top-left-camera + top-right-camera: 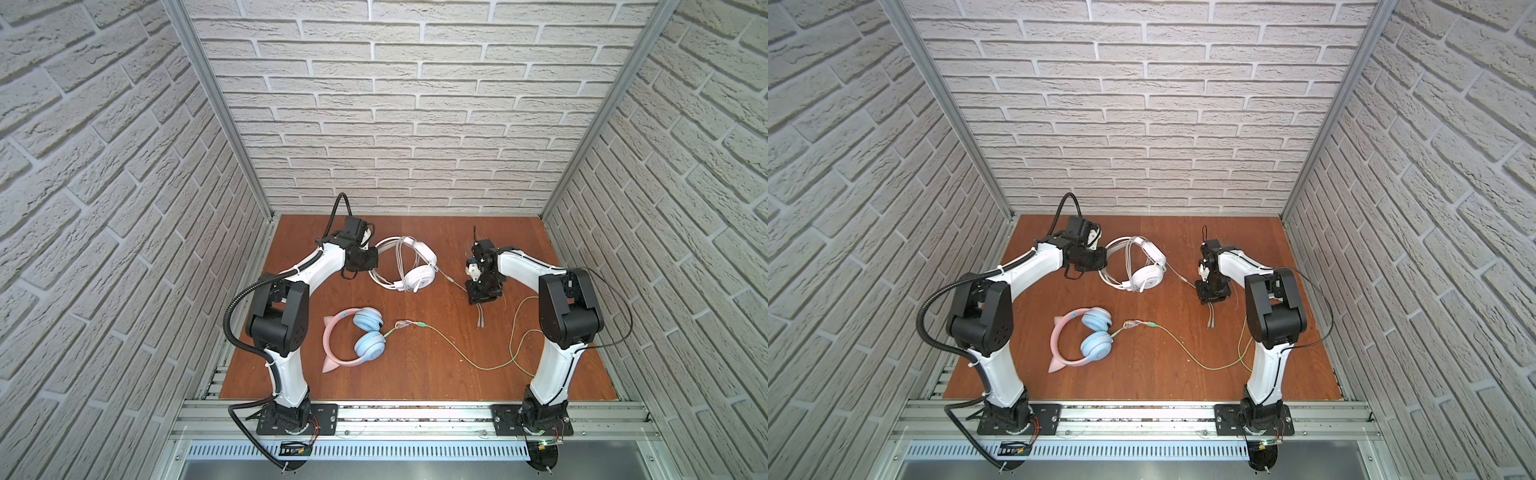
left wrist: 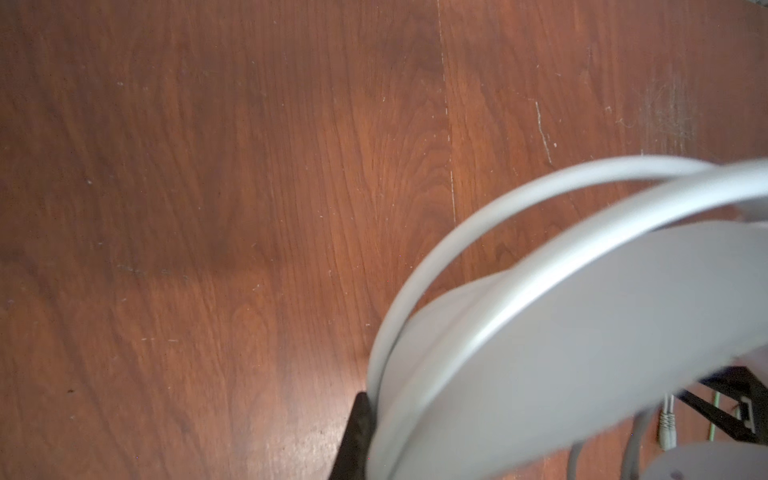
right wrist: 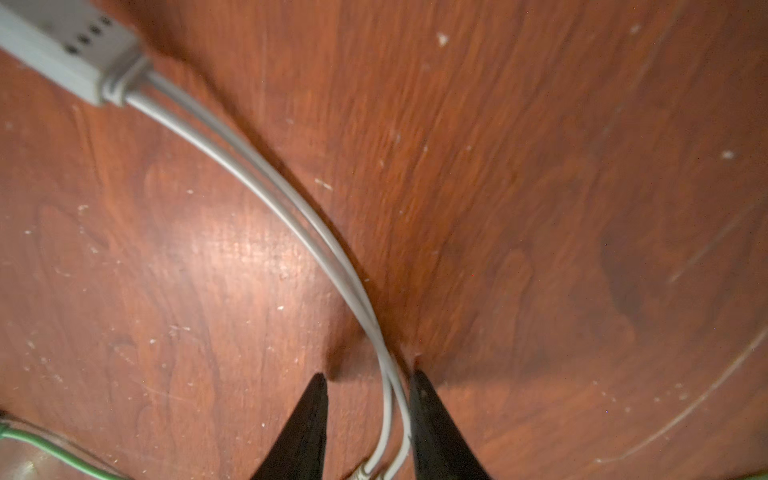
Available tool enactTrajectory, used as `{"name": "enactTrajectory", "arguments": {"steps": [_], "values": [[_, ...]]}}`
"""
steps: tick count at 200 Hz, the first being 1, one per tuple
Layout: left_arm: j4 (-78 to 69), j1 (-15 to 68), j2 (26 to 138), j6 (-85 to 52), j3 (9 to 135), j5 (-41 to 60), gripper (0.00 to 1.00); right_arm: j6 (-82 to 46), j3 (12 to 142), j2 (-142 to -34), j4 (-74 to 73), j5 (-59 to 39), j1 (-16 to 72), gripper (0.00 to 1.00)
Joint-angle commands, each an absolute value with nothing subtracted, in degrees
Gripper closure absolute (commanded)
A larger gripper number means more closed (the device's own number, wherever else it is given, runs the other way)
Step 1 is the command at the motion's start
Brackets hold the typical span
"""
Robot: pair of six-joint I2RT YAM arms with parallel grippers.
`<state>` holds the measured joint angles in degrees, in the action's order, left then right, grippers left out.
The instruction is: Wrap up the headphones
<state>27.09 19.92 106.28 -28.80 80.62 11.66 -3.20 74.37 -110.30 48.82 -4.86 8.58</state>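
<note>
**Left clamped on the white headband, right astride its cable**

Bearings are read from the centre of the wooden tabletop (image 1: pixel 415 386) in the top views, with 12 o'clock at the far wall.

- Your left gripper (image 1: pixel 375 260) sits at 11 o'clock, clenched on the headband of the white headphones (image 1: pixel 417 276).
- In the left wrist view, one black finger (image 2: pixel 355 436) presses the band's edge. The other finger is hidden behind the band.
- The white headphones sit at about 12 o'clock in both top views, with the earcups on the 3 o'clock side. Loops of pale cable (image 3: pixel 291 205) cross the headband arch. You cannot tell whether the earcups rest on the wood.
- The free run of that cable leaves toward 3 o'clock and passes through an inline control box (image 3: pixel 62 45).
- The cable then reaches your right gripper (image 3: pixel 368 374) at 2 o'clock, which points down at the table.
- The right gripper's jaws stand apart. The twin strands pass between them and lie against one finger, so nothing is pinched.
- Two plugs (image 1: pixel 481 322) lie on the wood just on the 6 o'clock side of that gripper.
- The pink cat-ear headphones (image 1: pixel 370 348) lie flat at 8 o'clock, well apart from both grippers.
- Their green cable (image 1: pixel 482 368) heads toward 3 o'clock, sags to 5 o'clock and curls back up beside the right arm.
</note>
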Motion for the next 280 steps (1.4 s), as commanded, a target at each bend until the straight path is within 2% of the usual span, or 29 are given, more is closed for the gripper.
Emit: {"name": "enactTrajectory", "arguments": {"steps": [1, 143, 176, 228, 257, 280], "values": [[25.0, 19.2, 104.5, -31.0, 82.8, 12.7, 1.0, -1.9, 74.1, -111.5, 50.6, -9.9, 9.8, 0.65], [24.0, 17.3, 107.2, -35.0, 81.7, 12.7, 1.0, -1.4, 69.7, -106.9, 48.8, -19.1, 19.9, 0.64], [26.3, 17.0, 108.2, -33.7, 83.1, 11.8, 1.0, 6.2, 70.2, -99.9, 48.9, -13.4, 21.1, 0.63], [28.0, 16.9, 109.8, -32.3, 85.3, 12.1, 1.0, 27.1, 67.0, -86.9, 46.5, -7.3, 21.9, 0.59], [28.5, 16.8, 110.1, -32.0, 86.5, 12.3, 1.0, 43.9, 66.1, -85.2, 48.6, -8.0, 23.2, 0.59], [29.6, 16.6, 110.4, -31.5, 87.6, 12.2, 1.0, 48.4, 66.2, -86.6, 48.7, -2.7, 25.1, 0.58]]}}
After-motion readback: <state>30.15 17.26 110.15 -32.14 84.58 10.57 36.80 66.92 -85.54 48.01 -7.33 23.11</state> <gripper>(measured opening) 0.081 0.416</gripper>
